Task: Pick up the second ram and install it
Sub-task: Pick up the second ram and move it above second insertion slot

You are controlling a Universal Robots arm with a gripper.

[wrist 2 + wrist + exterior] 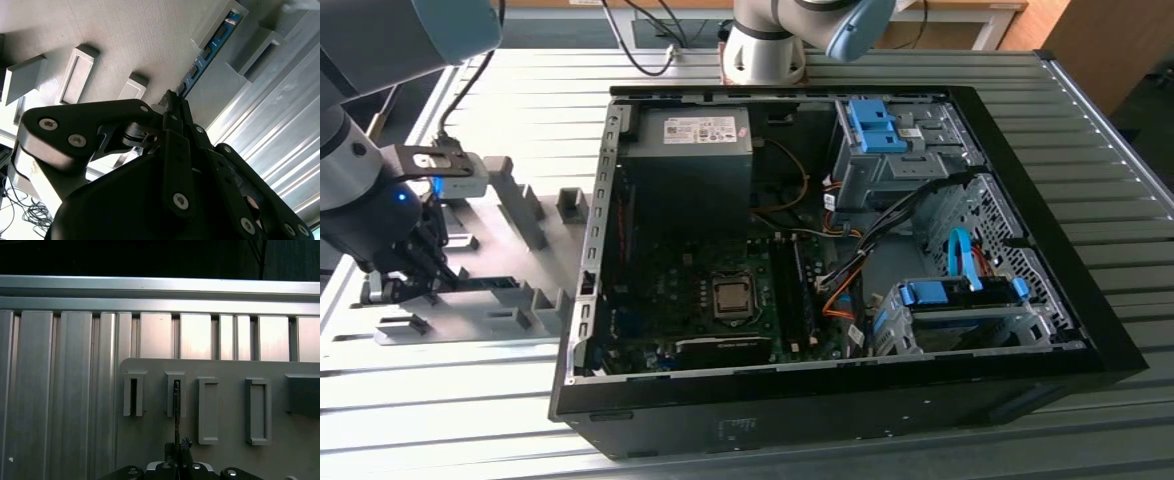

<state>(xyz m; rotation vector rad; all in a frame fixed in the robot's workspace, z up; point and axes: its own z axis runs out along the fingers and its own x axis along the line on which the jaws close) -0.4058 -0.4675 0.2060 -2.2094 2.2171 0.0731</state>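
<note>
The second ram [204, 54] is a thin blue-green stick with dark chips. Its far end sits in a grey fixture block [212, 25]. In the first wrist view the ram [176, 407] shows edge-on, running from a slotted block down into my gripper [177, 446]. My gripper [172, 100] is shut on the stick's near end, its black fingers pressed against both faces. In the exterior view my gripper [403, 285] is low over the grey fixture plate [480, 325] at the exterior view's left, with the ram [480, 283] lying as a dark strip beside it.
An open black computer case [854, 400] lies to the right of the plate, with the motherboard's long black slots [790, 290] beside the processor socket [732, 297]. Several grey fixture blocks [527, 215] stand on the plate. The ribbed aluminium table [440, 400] runs all around.
</note>
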